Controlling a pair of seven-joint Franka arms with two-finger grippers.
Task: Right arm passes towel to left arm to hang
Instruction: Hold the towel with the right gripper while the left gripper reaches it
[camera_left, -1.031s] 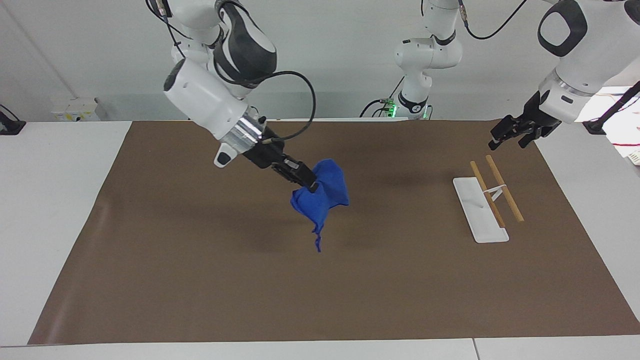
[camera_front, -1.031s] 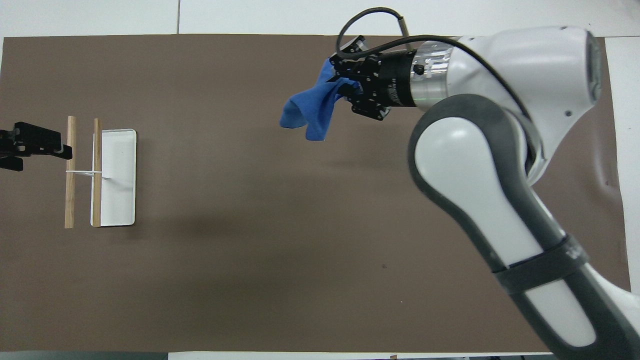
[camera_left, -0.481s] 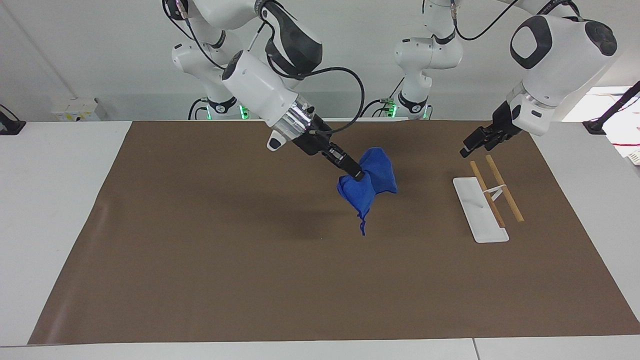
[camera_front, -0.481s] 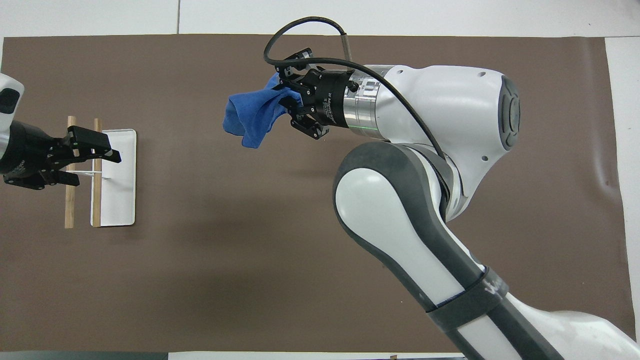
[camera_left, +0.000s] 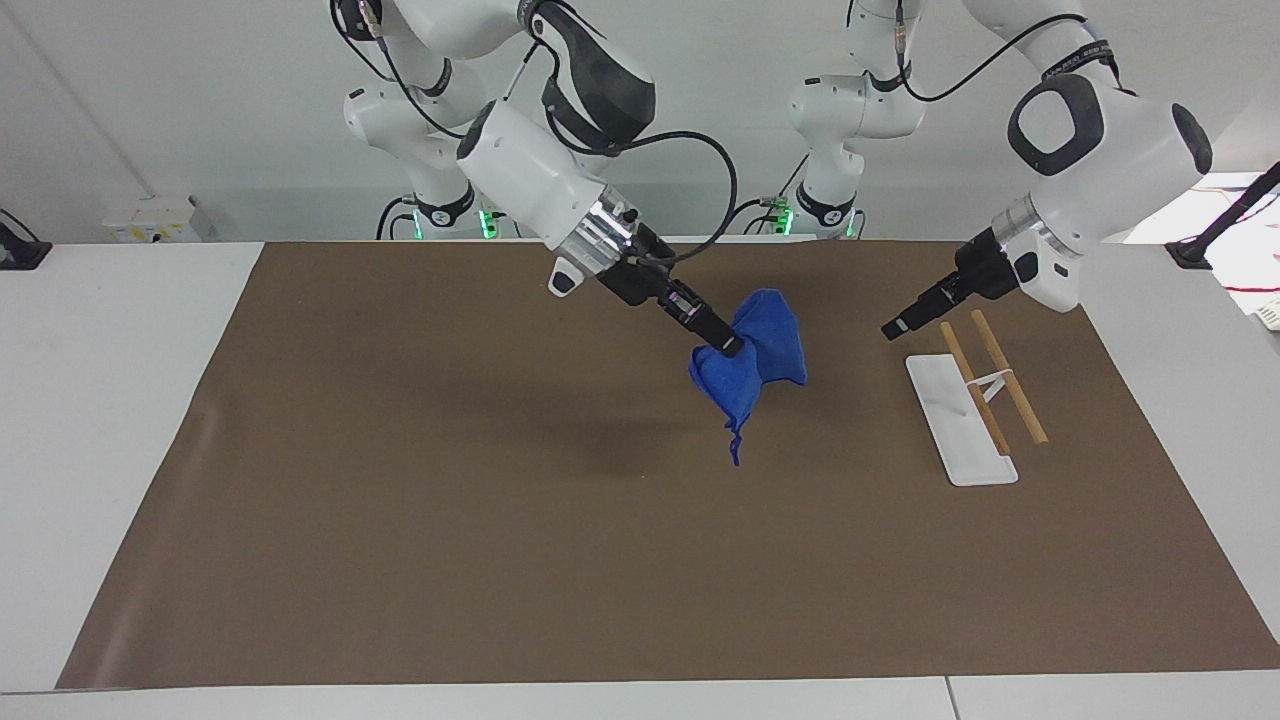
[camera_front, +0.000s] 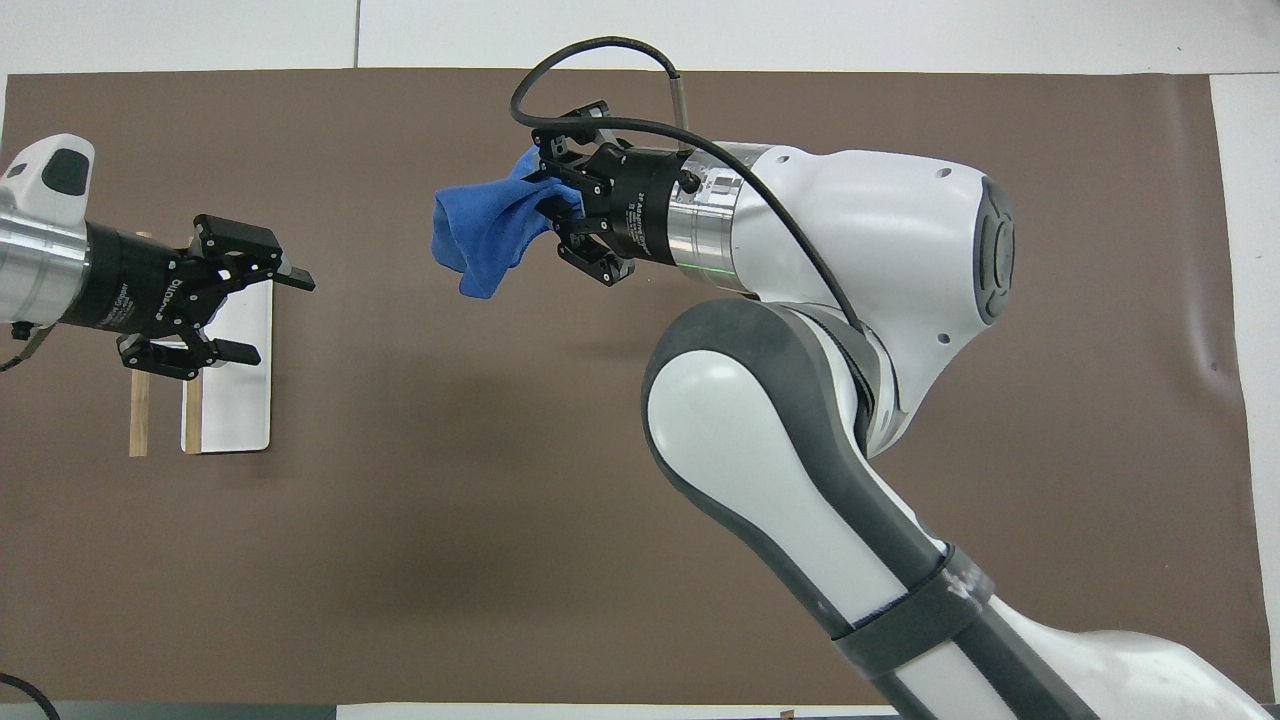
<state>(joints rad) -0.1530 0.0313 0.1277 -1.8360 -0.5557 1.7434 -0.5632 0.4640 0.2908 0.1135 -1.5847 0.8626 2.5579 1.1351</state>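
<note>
1. two grippers are in view above the brown mat (camera_left: 400, 500) that covers the counter (camera_left: 120, 400): the right gripper (camera_left: 728, 348) is held up in the air over the middle of the mat, and the left gripper (camera_left: 893, 328) is held over the white base of the hanging rack (camera_left: 960, 420) toward the left arm's end.
2. the towel (camera_left: 752, 365) is pinched between the fingers of the right gripper and is carried clear of the mat; it is bunched at the grip, and a thin blue tail is seen hanging from its lowest corner.
3. the fingers (camera_front: 290, 280) of the left gripper are seen spread apart in the overhead view, with nothing between them, and they are pointed toward the towel.
4. a clear gap is seen between the left gripper and the towel, so no contact has been made yet.
5. the step in hand is judged to be the approach to the handover: the towel is presented by the right arm (camera_left: 530, 190), and it has not yet been taken by the left arm (camera_left: 1090, 170).
6. the next move is judged to call for the gap to be closed, so that a free fold of the towel is brought between the spread fingers of the left gripper.
7. only after a firm pinch by the left gripper should the right gripper's hold be released; the two wooden bars (camera_left: 1008, 376) of the rack are left bare for the hanging.
</note>
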